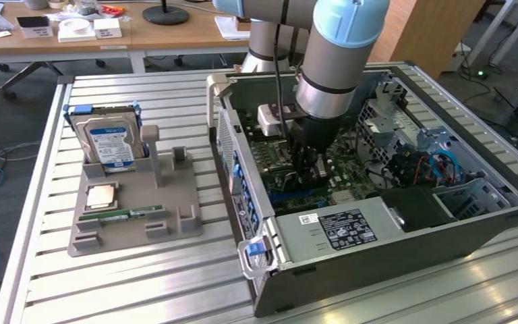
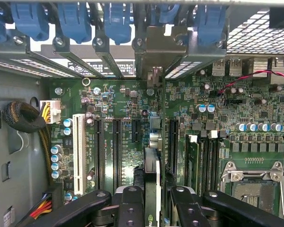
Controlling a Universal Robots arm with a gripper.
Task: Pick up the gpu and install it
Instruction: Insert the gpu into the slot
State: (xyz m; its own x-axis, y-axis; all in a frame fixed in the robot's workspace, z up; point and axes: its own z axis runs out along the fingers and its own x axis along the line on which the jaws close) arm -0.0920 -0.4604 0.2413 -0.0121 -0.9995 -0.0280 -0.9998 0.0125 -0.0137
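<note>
Two black fingers (image 2: 131,203) of the single gripper (image 2: 153,201) stand on either side of the gpu (image 2: 151,165) and clamp it between them. The card is seen edge-on. It stands upright over the motherboard (image 2: 113,104), in line with the black expansion slots, and its one silver bracket (image 2: 161,47) reaches the case's rear wall. Whether it is fully seated cannot be told. One white slot (image 2: 78,151) runs parallel to the card and well apart from it, and one processor socket (image 2: 253,182) lies on the card's other side.

In the exterior view the one arm reaches down into the open computer case (image 1: 394,256), with the gripper (image 1: 311,177) low above the board. At the exterior view's left, one grey tray (image 1: 133,239) on the slatted table (image 1: 151,283) carries one upright hard drive (image 1: 110,138), one processor chip (image 1: 102,196) and one RAM stick (image 1: 119,216).
</note>
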